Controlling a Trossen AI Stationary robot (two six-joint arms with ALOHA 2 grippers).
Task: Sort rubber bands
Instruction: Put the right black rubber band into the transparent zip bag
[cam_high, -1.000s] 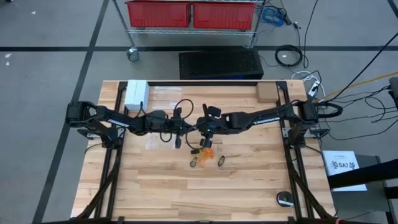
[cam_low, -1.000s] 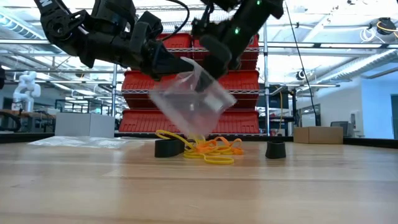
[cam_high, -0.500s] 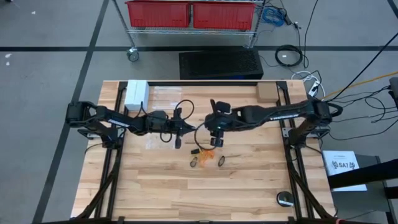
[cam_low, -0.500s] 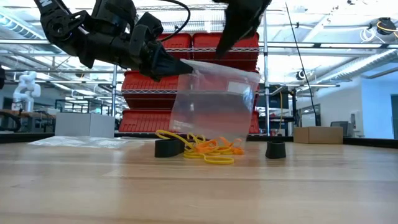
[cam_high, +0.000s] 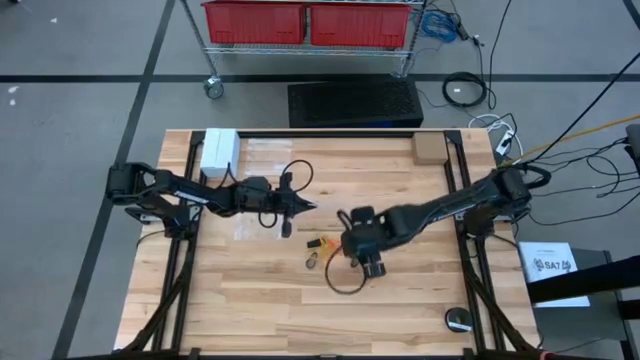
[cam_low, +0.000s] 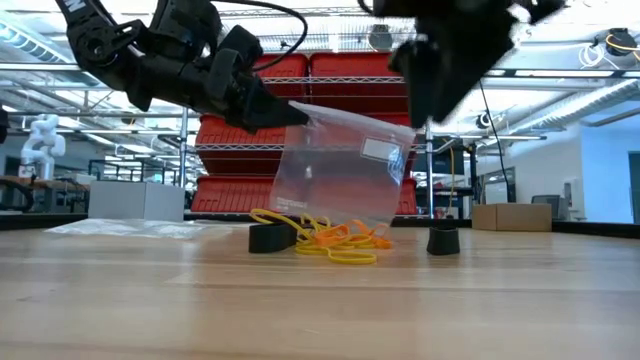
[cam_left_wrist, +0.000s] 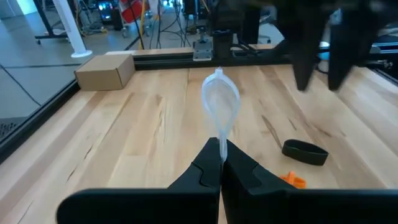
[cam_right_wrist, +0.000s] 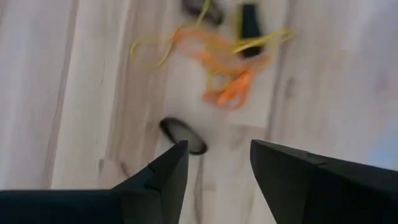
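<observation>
Mostly blurred: right gripper (cam_right_wrist: 214, 165), fingers apart, hangs over the rubber bands (cam_right_wrist: 227, 87) at frame centre. Left gripper (cam_left_wrist: 219, 163) is clamped on a bag (cam_low: 345, 165), its lower edge behind some bands.

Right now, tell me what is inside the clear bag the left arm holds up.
The clear bag, pinched shut in the left pincer, looks empty. The rubber bands lie on the table beneath it; the bag's lower edge hangs behind them.

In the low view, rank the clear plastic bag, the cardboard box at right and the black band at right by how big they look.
1. clear plastic bag
2. cardboard box, though it sits farther back
3. black band
</observation>
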